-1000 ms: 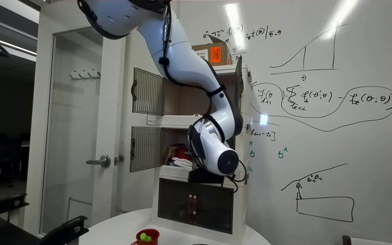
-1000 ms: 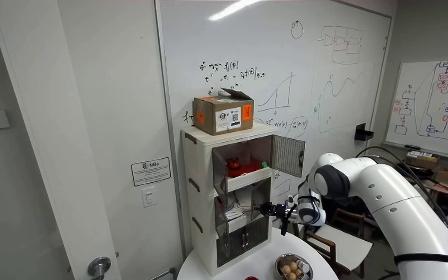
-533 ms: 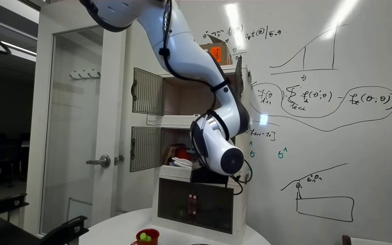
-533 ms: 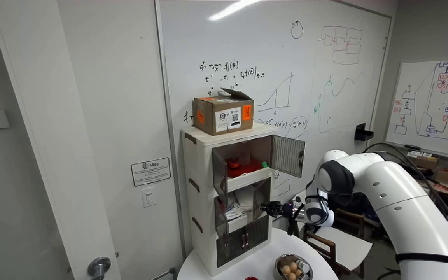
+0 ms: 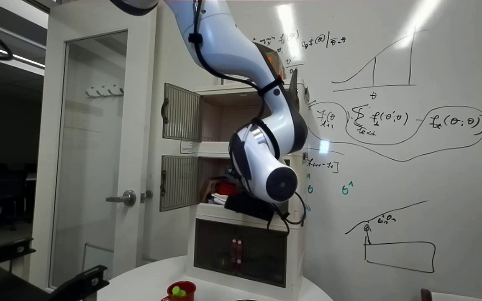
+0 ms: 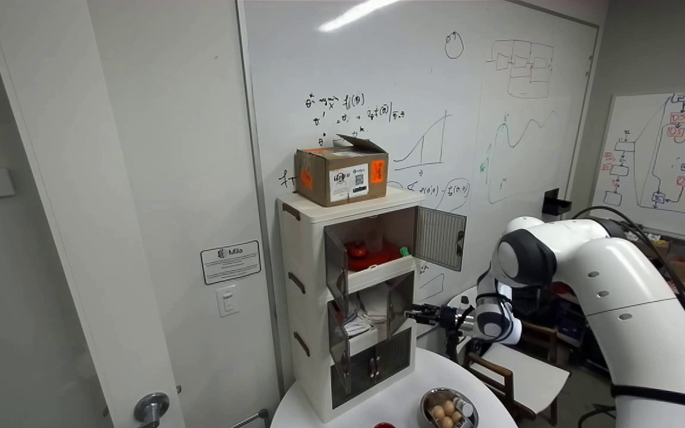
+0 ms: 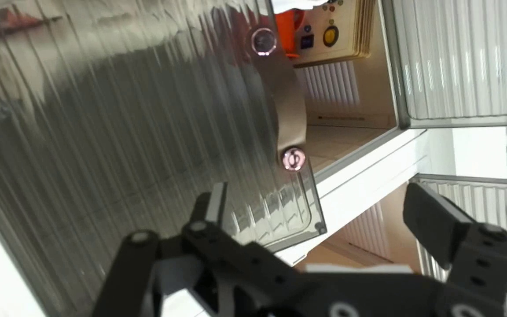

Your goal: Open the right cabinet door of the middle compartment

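In an exterior view the right door [image 6: 400, 303] of the middle compartment [image 6: 378, 337] stands partly swung out, a dark translucent ribbed panel. The wrist view shows this door [image 7: 148, 123] large at the left, its brown handle [image 7: 292, 119] along the free edge and beyond the fingertips. My gripper [image 7: 316, 193] is open, its jaws wide apart with nothing held between them. Seen from outside, the gripper [image 6: 411, 310] is just to the right of the door, off the handle. In an exterior view the arm's wrist [image 5: 266, 179] covers the gripper and this door.
The compartment's left door [image 5: 179, 182] is swung open, with white cloth [image 6: 359, 324] inside. Above, the top tier's right door [image 6: 440, 238] stands open too. The bottom doors [image 5: 239, 253] are closed. A bowl of eggs [image 6: 449, 410] and a red mug [image 5: 182, 289] stand on the table.
My gripper has opened, let go at the right door's free edge and drawn back to the right in an exterior view. The door stays partly open.
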Robot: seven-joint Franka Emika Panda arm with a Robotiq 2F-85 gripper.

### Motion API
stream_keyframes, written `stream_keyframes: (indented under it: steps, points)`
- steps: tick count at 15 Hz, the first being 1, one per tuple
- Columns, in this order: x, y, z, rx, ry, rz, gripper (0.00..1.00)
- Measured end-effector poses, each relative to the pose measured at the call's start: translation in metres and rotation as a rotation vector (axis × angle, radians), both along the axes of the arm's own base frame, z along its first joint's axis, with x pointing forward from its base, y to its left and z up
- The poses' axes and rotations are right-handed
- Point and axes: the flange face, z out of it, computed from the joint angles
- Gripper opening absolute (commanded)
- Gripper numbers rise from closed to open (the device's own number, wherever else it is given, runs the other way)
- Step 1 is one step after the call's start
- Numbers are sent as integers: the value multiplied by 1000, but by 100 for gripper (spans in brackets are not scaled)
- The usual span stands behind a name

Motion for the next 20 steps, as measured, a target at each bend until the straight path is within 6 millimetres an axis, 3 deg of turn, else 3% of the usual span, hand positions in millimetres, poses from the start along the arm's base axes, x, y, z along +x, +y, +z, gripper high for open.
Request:
stream_keyframes:
  steps: [8,20]
  points:
    - [-33,12,53,33,286,-129,100]
    - [-97,52,84,32,791,-45,100]
